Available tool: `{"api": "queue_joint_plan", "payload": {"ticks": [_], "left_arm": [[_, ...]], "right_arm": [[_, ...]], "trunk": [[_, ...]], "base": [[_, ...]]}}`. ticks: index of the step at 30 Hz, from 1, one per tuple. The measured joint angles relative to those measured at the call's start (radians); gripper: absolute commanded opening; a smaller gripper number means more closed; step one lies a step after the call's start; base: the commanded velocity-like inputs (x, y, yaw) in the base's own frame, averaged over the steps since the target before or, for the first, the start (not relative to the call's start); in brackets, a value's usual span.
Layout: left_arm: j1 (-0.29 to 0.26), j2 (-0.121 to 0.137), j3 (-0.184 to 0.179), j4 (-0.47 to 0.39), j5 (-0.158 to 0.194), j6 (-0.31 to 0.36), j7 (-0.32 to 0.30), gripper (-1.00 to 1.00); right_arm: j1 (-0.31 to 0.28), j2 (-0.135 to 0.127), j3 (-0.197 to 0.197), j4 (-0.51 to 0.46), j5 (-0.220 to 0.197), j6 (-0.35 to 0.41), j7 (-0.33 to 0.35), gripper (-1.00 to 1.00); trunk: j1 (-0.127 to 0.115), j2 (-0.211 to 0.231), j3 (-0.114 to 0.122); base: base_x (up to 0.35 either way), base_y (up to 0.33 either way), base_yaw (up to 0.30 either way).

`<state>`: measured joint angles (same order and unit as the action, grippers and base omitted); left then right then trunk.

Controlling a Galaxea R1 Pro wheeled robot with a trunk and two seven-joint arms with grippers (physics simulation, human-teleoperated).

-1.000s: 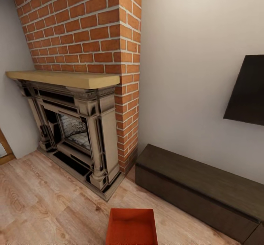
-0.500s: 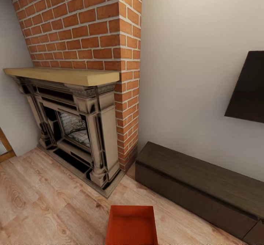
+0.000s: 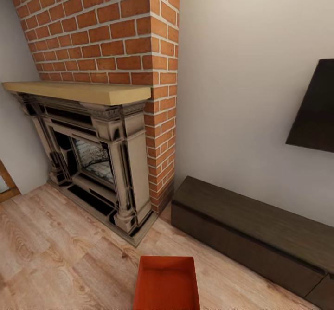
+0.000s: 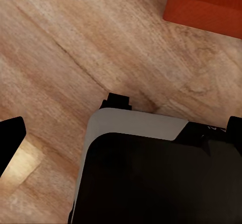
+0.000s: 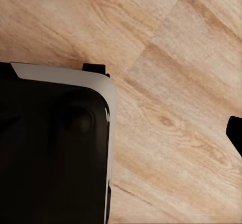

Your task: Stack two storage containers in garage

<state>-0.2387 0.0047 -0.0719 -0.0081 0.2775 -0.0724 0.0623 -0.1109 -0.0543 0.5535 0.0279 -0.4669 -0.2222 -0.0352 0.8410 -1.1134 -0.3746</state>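
Light wood-plank floor (image 3: 55, 254), an orange-red rectangular open-topped tray (image 3: 166, 283) lay on it, long low dark wooden bench (image 3: 250, 229) stood beside the brick fireplace (image 3: 99, 161).

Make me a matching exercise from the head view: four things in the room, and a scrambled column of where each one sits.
Things
1. orange-red open-topped tray
2. long low dark wooden bench
3. black wall screen
4. light wooden mantel shelf

Places
A. on the white wall, at the right edge
B. on the wood-plank floor, at the bottom edge
C. against the wall, right of the brick column
D. topping the beige carved fireplace surround

Pairs: 1-B, 2-C, 3-A, 4-D
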Motion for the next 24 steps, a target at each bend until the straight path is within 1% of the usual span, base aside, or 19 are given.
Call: {"api": "queue_joint_plan", "payload": {"ticks": [24], "left_arm": [[0.000, 0.000, 0.000, 0.000, 0.000, 0.000, 0.000, 1.00]], "right_arm": [[0.000, 0.000, 0.001, 0.002, 0.000, 0.005, 0.000, 1.00]], "trunk": [[0.000, 0.000, -0.038]], "base": [[0.000, 0.000, 0.000]]}}
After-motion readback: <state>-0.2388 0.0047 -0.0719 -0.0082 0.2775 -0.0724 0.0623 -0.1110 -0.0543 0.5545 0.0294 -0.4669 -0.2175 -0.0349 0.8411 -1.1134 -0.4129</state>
